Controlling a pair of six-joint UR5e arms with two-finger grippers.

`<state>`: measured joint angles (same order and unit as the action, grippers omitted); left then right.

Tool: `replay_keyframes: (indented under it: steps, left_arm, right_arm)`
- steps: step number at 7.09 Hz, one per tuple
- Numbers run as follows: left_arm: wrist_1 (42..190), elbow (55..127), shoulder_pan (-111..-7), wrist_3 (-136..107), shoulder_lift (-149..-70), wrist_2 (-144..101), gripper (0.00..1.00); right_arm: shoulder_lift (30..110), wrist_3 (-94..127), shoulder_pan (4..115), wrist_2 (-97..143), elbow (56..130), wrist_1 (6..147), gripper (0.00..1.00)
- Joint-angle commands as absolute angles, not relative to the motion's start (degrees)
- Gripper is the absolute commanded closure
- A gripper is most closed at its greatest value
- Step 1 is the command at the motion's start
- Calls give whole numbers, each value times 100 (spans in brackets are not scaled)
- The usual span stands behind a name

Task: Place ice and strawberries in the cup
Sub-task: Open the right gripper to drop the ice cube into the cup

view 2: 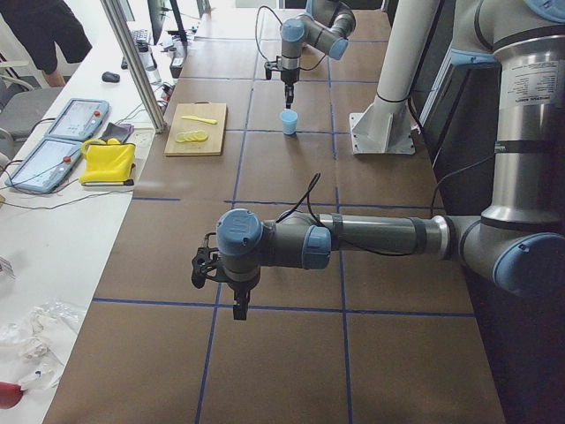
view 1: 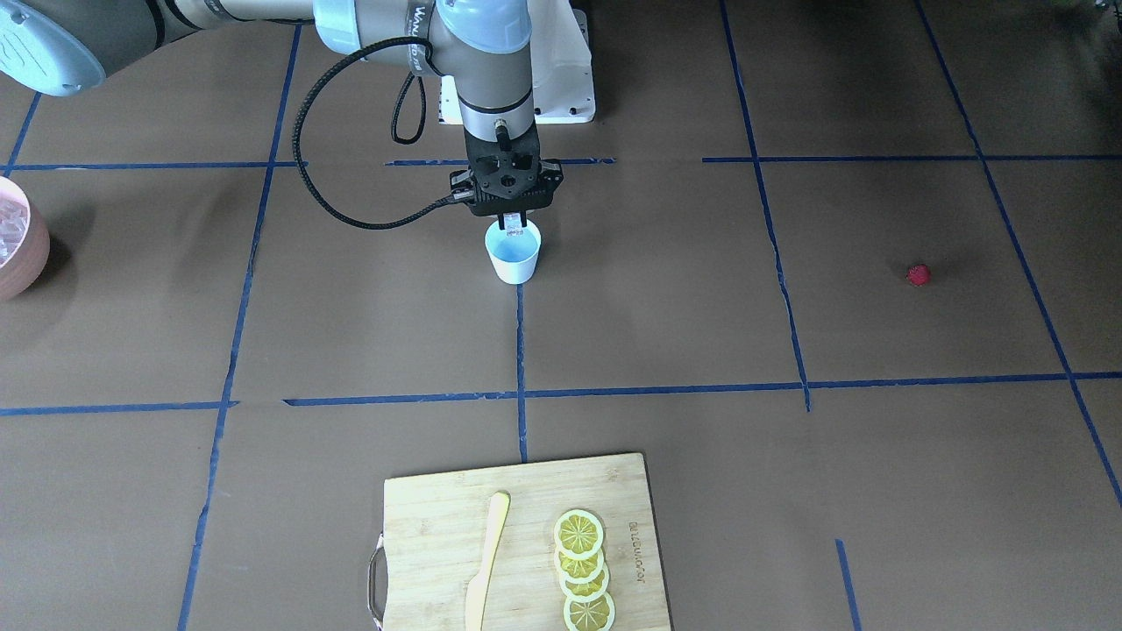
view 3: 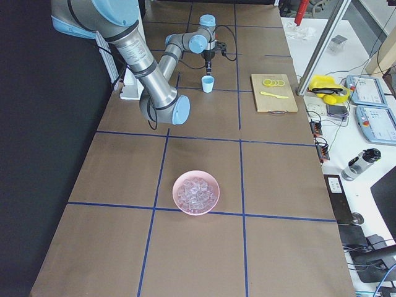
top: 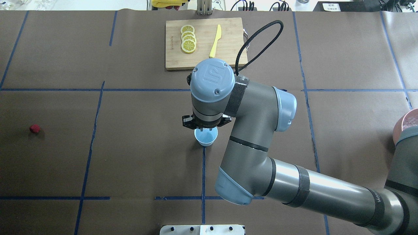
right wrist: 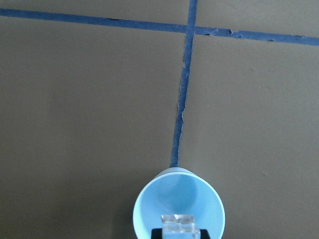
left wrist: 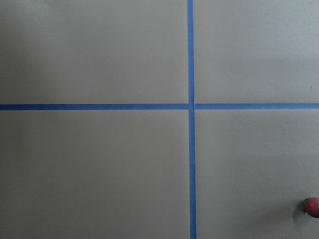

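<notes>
The white cup (view 1: 514, 256) with a pale blue inside stands upright at the table's middle. Directly above its mouth, my right gripper (view 1: 511, 231) is shut on one clear cube of ice (right wrist: 178, 221); the cube hangs just over the cup (right wrist: 178, 199) near its rim. More ice (view 3: 196, 190) fills the pink bowl. The small red strawberry (top: 35, 128) lies alone on the robot's far left side, and it also shows as the strawberry (left wrist: 313, 207) at the left wrist view's lower right edge. My left gripper (view 2: 238, 309) hovers above the table; I cannot tell if it is open or shut.
The pink bowl (view 3: 179, 201) stands on the robot's right side, far from the cup. A wooden cutting board (top: 228, 55) at the far edge carries lemon slices (top: 188, 39) and a yellow knife (top: 215, 40). Blue tape lines divide the brown table.
</notes>
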<state>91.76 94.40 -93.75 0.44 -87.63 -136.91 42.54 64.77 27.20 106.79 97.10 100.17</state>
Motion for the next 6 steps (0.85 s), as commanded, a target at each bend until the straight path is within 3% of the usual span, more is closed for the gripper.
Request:
replay_keyframes:
  steps: [1,4,5,6]
  left_arm:
    - [9176,9439,-9378,44,-8763,-13693,0]
    - [9176,9483,-9378,35,-8771,-13693,0]
    - [9176,9483,-9378,26,-8771,-13693,0]
    - [9176,9588,-9378,-104,-8780,-13685,0]
  right_arm:
    - [4254,6478,2698,10679,9703,10011,51]
    - [4254,6478,2689,10679,9712,10011,48]
    - [4254,6478,2689,10679,9790,10028,38]
    - [4315,6469,2794,10696,9948,10054,3]
